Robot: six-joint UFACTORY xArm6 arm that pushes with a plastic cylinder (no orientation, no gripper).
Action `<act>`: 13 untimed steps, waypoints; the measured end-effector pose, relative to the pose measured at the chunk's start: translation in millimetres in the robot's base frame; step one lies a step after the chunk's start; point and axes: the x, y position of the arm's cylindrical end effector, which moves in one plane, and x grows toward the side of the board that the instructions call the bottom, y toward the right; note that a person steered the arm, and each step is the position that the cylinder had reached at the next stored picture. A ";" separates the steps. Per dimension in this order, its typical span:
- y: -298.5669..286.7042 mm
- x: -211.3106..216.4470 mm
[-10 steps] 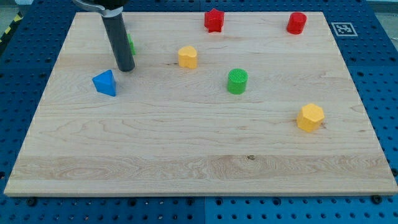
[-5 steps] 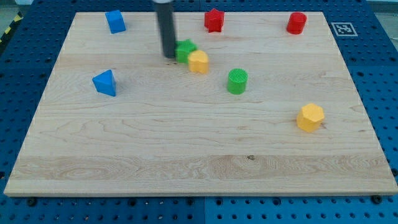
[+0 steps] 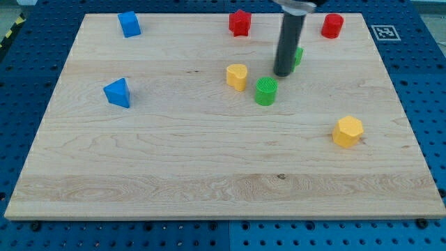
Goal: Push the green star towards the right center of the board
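Observation:
The green star (image 3: pixel 298 56) lies in the upper right part of the wooden board (image 3: pixel 209 167), mostly hidden behind my dark rod. My tip (image 3: pixel 281 72) rests on the board just left of and touching the star. A green cylinder (image 3: pixel 265 91) stands just below and left of my tip. A yellow block (image 3: pixel 237 77) sits further to the left of it.
A red star-like block (image 3: pixel 240 22) and a red cylinder (image 3: pixel 332 26) stand near the view's top edge. A blue block (image 3: pixel 128 23) is at the top left, a blue triangular block (image 3: pixel 118 93) at the left. A yellow hexagonal block (image 3: pixel 347 132) lies at the right.
My tip has swept from the board's left to the upper right, pushing the green star along. The yellow block was nudged right and down. The blue block at top left is uncovered.

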 end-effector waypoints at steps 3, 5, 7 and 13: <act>-30.9 -44.8; 95.5 -5.2; 85.5 -48.5; 133.1 -19.8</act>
